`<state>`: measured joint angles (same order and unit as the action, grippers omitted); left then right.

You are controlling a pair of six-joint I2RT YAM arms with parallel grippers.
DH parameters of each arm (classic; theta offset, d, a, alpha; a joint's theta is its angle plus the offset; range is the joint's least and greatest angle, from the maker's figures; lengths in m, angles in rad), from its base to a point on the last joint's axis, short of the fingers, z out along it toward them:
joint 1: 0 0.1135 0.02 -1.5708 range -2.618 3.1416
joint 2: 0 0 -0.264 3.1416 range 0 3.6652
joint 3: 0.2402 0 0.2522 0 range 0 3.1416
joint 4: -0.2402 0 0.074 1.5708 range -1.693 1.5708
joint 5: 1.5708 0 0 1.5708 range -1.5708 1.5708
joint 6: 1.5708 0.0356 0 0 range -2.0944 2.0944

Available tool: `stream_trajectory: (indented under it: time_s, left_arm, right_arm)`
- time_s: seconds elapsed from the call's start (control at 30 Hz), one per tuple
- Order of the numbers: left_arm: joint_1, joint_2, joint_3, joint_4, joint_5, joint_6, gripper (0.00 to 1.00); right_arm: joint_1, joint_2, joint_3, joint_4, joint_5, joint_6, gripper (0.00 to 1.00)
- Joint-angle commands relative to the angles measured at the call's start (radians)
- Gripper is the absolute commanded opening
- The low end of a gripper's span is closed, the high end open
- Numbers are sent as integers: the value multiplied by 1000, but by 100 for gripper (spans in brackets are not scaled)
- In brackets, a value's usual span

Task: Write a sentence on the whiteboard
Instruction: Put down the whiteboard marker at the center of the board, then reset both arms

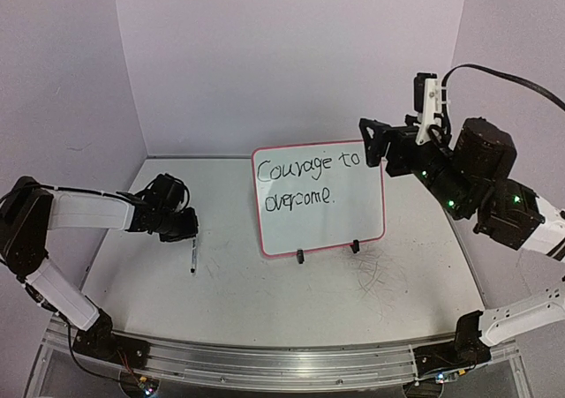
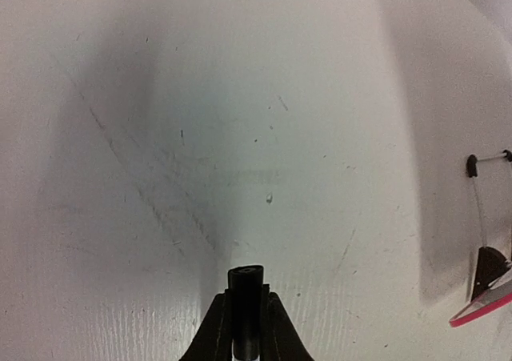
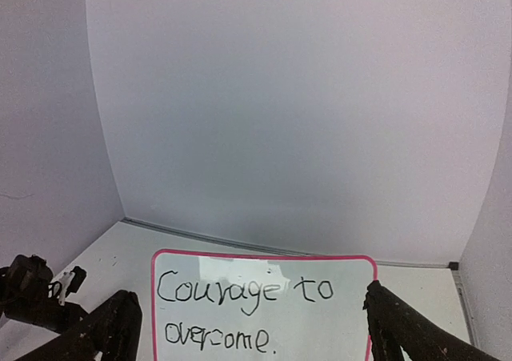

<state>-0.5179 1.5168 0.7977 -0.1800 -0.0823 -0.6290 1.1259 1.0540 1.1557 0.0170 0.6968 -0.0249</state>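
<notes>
Whiteboard (image 1: 320, 199) upright, just ahead of spread right claw (image 3: 250, 295)

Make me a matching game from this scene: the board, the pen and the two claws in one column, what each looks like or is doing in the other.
1 whiteboard
2 marker
3 left gripper
4 right gripper

A jaws wide open
B black, pointing down at the table
C shut on the marker
D reads "Courage to overcome."

Pairs: 1-D, 2-B, 3-C, 4-A.
</notes>
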Motion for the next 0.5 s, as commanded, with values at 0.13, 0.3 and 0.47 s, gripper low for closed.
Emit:
stream_trajectory:
  time_s: [0.13,0.3,0.47]
  left_arm:
    - [1,-6,38,-55,-63,23,40]
    - [2,-147,132,-150,-121,65,55]
    - [2,-354,327,-147,-85,185,78]
  right_arm:
    - [-1,-49,108,-104,214,-46,98]
    - [-1,-65,180,-108,259,-102,98]
    - [-1,-91,246,-108,258,-141,98]
